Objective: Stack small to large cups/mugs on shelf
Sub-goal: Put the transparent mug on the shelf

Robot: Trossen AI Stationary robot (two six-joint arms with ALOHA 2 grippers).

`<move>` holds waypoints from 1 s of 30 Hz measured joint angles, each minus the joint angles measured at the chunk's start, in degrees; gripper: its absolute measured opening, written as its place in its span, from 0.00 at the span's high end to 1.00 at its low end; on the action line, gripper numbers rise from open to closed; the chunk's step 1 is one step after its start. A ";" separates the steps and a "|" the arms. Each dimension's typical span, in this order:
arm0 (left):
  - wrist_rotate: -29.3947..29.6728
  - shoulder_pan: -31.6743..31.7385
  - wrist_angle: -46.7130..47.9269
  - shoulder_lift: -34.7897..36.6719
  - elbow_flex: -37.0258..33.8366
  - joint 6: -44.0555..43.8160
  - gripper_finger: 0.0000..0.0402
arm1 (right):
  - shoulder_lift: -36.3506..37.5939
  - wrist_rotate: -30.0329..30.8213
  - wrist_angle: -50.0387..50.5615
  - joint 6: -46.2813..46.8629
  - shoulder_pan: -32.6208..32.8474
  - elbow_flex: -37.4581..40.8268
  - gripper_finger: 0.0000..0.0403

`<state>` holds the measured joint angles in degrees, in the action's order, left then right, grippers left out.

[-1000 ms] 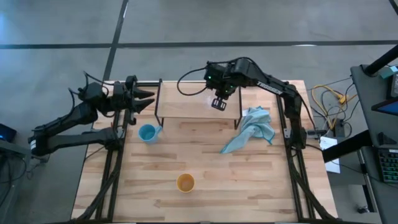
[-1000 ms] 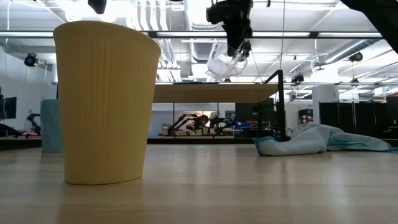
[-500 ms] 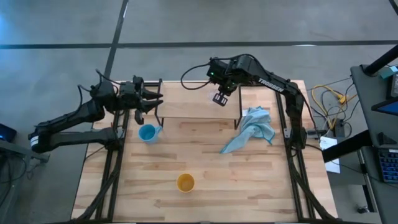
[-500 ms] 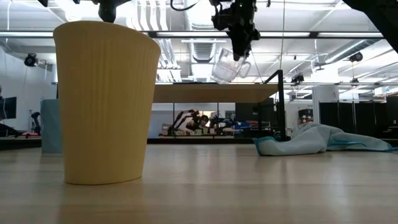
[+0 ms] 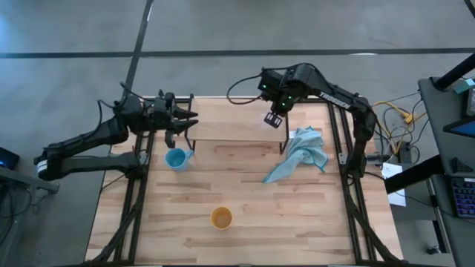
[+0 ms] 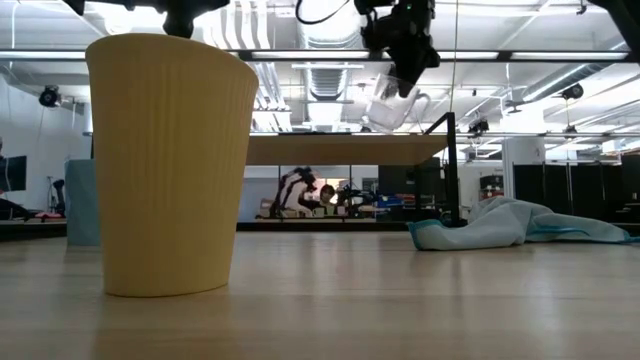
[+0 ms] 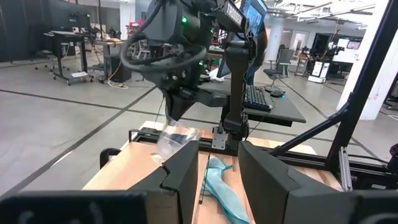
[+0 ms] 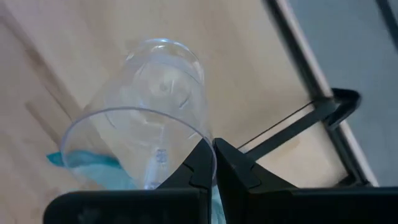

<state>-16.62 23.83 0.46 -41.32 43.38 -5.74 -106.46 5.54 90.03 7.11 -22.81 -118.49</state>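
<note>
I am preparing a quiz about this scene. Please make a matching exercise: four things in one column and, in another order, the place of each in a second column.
Things:
1. clear cup
2. light blue mug
3. orange-yellow cup
4. light blue cloth

Places:
A. on the table, near its front edge
B. on the table, right of the shelf
C. held tilted above the shelf by the right pincer
D. on the table, below the left pincer

Pairs: 1-C, 2-D, 3-A, 4-B

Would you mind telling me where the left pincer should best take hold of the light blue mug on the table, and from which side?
Probably from straight above, pinching the rim wall. The light blue mug stands upright with its mouth open upward, and the left pincer hangs close by. Its handle sticks out toward the cloth, so I would grip the opposite wall, clear of the handle.
</note>
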 joint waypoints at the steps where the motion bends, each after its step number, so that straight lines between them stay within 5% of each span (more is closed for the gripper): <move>1: 0.00 0.01 -0.02 -0.21 0.00 0.02 0.74 | 0.28 -1.28 -0.01 -0.02 -0.06 0.81 0.98; 9: 0.51 0.00 -2.38 -3.51 0.00 -0.01 0.74 | 0.56 0.32 -0.21 -0.54 -0.11 4.15 0.98; 16: 0.57 -0.01 -13.53 -9.37 0.02 -0.09 0.74 | 0.36 0.56 0.03 -0.72 -0.11 2.33 0.98; 30: 0.92 -0.01 -24.98 -26.44 0.07 -11.75 0.74 | 0.32 0.57 0.03 -0.70 -0.11 2.00 0.98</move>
<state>-15.70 23.81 -24.52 -67.76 43.44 -17.49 -106.15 6.11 90.06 6.42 -22.92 -116.49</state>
